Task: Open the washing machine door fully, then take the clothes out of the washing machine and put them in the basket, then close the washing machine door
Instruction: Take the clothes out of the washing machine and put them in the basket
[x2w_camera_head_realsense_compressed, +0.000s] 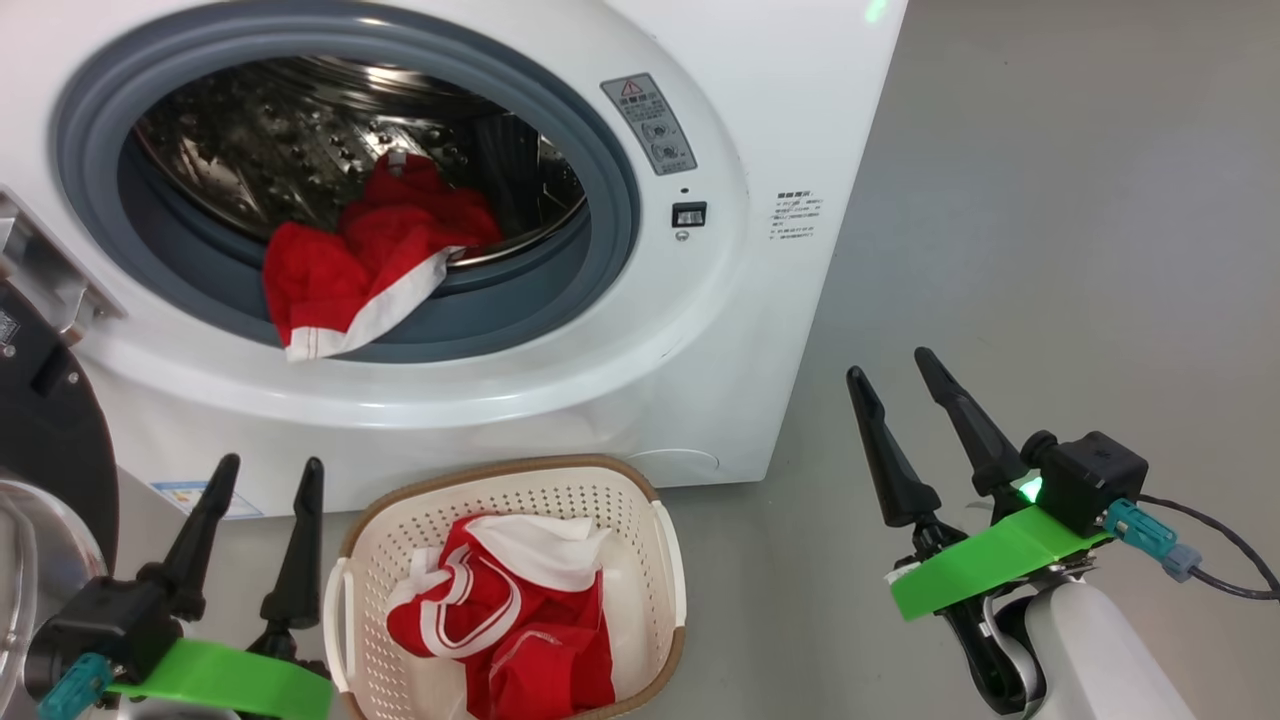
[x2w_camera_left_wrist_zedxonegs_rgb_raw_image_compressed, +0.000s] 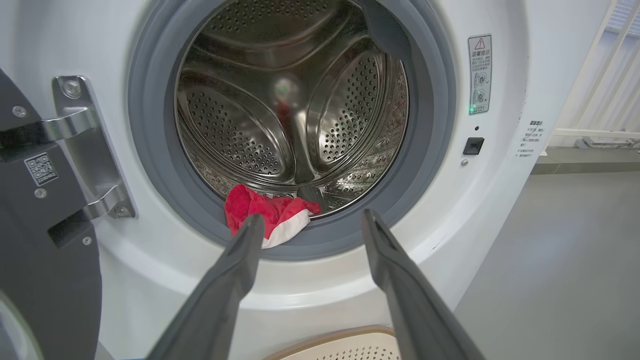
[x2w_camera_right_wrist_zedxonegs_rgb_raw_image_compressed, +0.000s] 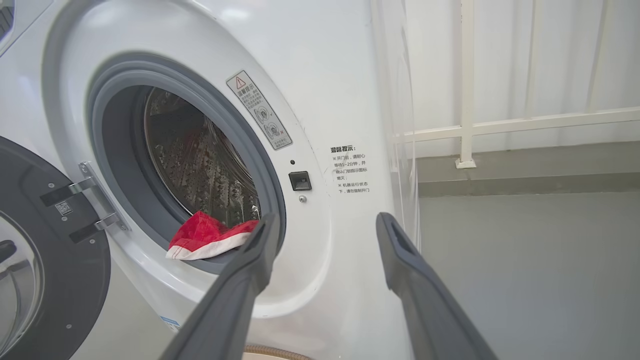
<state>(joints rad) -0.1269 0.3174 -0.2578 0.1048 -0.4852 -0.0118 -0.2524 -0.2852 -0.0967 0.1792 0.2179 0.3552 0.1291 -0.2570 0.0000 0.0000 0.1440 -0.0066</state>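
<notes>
The white washing machine (x2w_camera_head_realsense_compressed: 720, 330) stands with its black door (x2w_camera_head_realsense_compressed: 45, 430) swung wide to the left. Red clothes (x2w_camera_head_realsense_compressed: 370, 255) with white trim hang over the grey seal at the drum's mouth. They also show in the left wrist view as clothes (x2w_camera_left_wrist_zedxonegs_rgb_raw_image_compressed: 265, 212) and in the right wrist view as clothes (x2w_camera_right_wrist_zedxonegs_rgb_raw_image_compressed: 205, 240). More red clothes (x2w_camera_head_realsense_compressed: 510, 620) lie in the cream basket (x2w_camera_head_realsense_compressed: 620, 480) on the floor before the machine. My left gripper (x2w_camera_head_realsense_compressed: 272, 475) is open and empty, left of the basket. My right gripper (x2w_camera_head_realsense_compressed: 893, 368) is open and empty, over the floor to the right.
Grey floor (x2w_camera_head_realsense_compressed: 1050, 250) spreads to the right of the machine. A white railing (x2w_camera_right_wrist_zedxonegs_rgb_raw_image_compressed: 467, 100) stands behind it. The door's hinge (x2w_camera_left_wrist_zedxonegs_rgb_raw_image_compressed: 85, 150) sits at the left of the opening, and the latch slot (x2w_camera_head_realsense_compressed: 689, 214) at its right.
</notes>
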